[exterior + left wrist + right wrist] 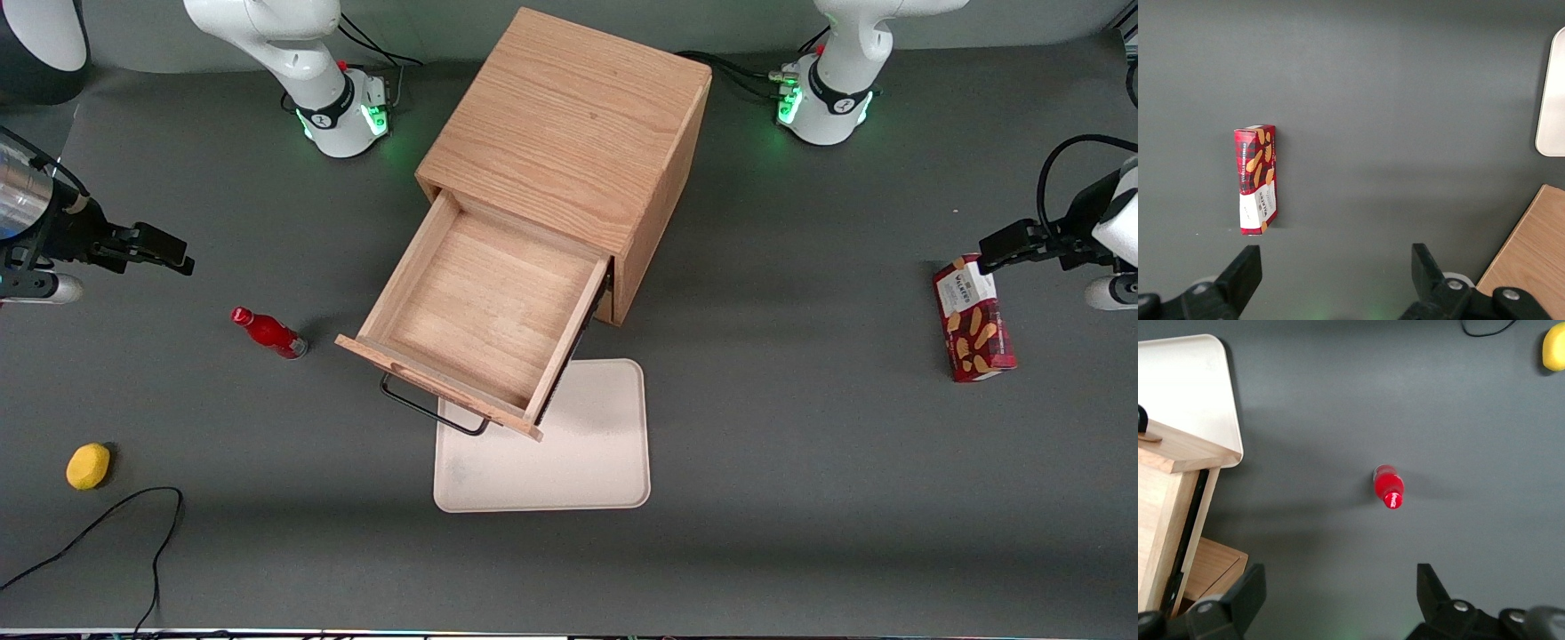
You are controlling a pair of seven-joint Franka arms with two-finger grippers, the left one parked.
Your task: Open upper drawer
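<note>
1. The upper drawer (484, 307) is pulled way out of the oak cabinet (569, 124), sitting mid-surface. You can see straight into its shallow square box, nothing inside but bare wood.
2. Its thin black wire handle (433, 412) hangs off the flat front panel, pointing roughly toward 7 o'clock in the front view. The drawer front overhangs one corner of the beige tray (578, 462).
3. That tray lies flat on the grey surface (800, 498), right in front of the cabinet and nearer the front camera than it.
4. A small red bottle (268, 332) stands beside the drawer, toward the working arm's end, clearly apart from the drawer side. In the right wrist view the same bottle (1389, 487) is seen from above, cap up.
5. The tool (147, 247) hovers above the surface at the working arm's end, about 10 o'clock from the bottle and well apart from the drawer. Its fingers (1245, 593) are spread wide with nothing between them.
6. A yellow lemon-ish thing (88, 466) sits nearer the front camera than the bottle, with a black cable (133, 524) looping just beside it.
7. A red biscuit box (973, 320) lies flat toward the parked arm's end.
</note>
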